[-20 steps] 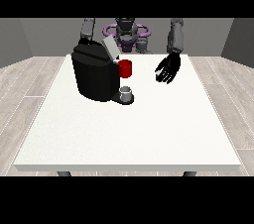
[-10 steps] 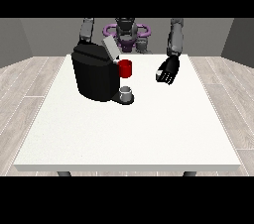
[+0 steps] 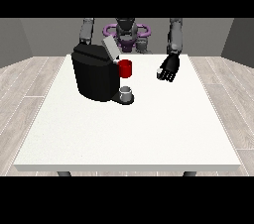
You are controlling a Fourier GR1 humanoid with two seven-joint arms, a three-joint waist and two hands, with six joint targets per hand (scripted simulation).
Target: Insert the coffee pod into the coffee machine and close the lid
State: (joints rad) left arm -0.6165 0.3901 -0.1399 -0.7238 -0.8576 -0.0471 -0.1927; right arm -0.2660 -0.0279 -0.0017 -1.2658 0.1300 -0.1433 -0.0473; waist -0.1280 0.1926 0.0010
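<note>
Fingers (image 3: 164, 74) first: on the hand at the view's right (image 3: 169, 67) they curl down and inward, and a small grey thing (image 3: 159, 73) sits pinched at their tips. Whether that is the pod, the view does not settle.

Now across from the left, with the coffee machine (image 3: 94, 75) as our mark. It is a black block standing on the table (image 3: 129, 134), towards the far left part of the white top. Behind it, an arm at the view's left (image 3: 87, 30) drops down out of sight; its hand is hidden by the machine's body.

On top of the machine the lid (image 3: 110, 48) is up, a grey flap tilted back and open. Just right of the machine's upper front there is a red thing at the machine (image 3: 126, 68). Below that, on the machine's dark foot, stands a second grey thing (image 3: 127, 92), upright and round.

Further right of the machine, well apart from it, hangs the dark hand with its catch, above the table near the far edge, the grey forearm (image 3: 174, 37) rising behind it.
</note>
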